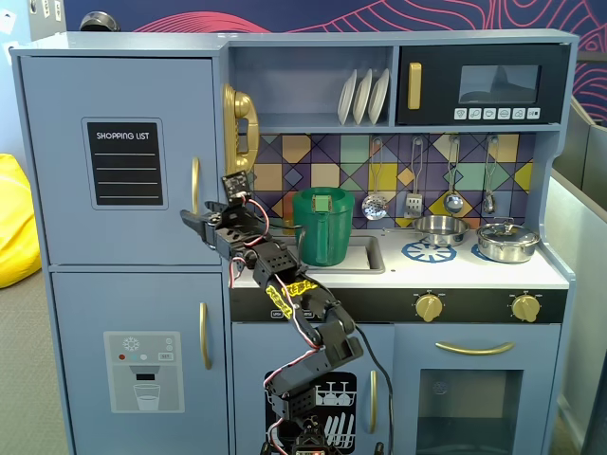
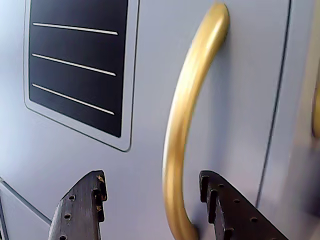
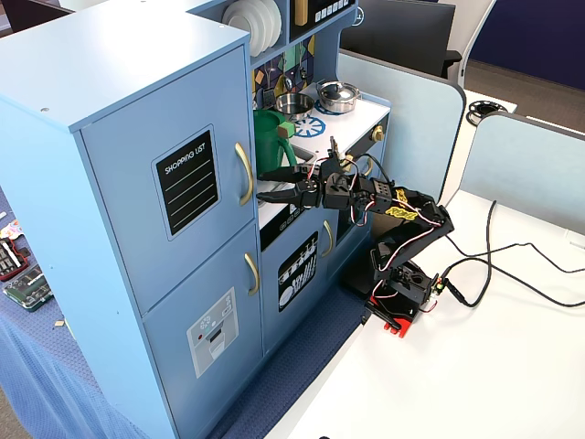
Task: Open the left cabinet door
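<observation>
The pincer (image 2: 152,192) is partly open and grasps nothing. In the wrist view its two dark fingers (image 2: 82,207) stand either side of the lower curve of the gold handle (image 2: 187,125), the bar sitting in the gap nearer the right-hand finger, with daylight on both sides, so neither finger seems to touch it. Whether the tips reach the door face behind I cannot tell.

The left cabinet door (image 1: 119,161) is the tall blue-grey upper panel at the left of the toy kitchen in a fixed view, closed flush with its frame. It carries the black "SHOPPING LIST" chalkboard panel (image 1: 124,163), and the vertical handle (image 1: 195,185) runs along its right edge.

From the side, in a fixed view, the arm (image 3: 384,206) stretches out level from its base (image 3: 398,293) on the white tabletop (image 3: 475,366), the pincer (image 3: 265,183) pointing at the door (image 3: 164,210) just below the handle's (image 3: 244,173) middle. A green pitcher (image 1: 322,226) stands on the counter close behind the arm. Below sits the lower door with the water-dispenser graphic (image 1: 142,370), also shut.
</observation>
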`<action>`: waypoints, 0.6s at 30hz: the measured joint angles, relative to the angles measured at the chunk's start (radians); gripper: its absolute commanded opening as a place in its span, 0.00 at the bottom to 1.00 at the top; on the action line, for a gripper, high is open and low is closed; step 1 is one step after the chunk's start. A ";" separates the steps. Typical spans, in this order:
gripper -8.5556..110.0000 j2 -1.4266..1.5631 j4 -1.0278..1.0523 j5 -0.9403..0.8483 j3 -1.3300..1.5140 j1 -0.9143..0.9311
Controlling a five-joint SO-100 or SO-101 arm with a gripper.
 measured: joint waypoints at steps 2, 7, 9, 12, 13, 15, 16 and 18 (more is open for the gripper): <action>0.21 -0.023 0.000 -0.002 -0.018 -0.011; 0.21 -0.074 -0.017 -0.014 -0.054 -0.040; 0.21 -0.083 -0.020 -0.029 -0.060 -0.066; 0.20 -0.083 -0.020 -0.048 -0.060 -0.115; 0.20 -0.083 -0.018 -0.055 -0.060 -0.133; 0.20 -0.083 -0.018 -0.069 -0.060 -0.176; 0.20 -0.083 -0.017 -0.075 -0.060 -0.199; 0.20 -0.083 -0.017 -0.086 -0.060 -0.239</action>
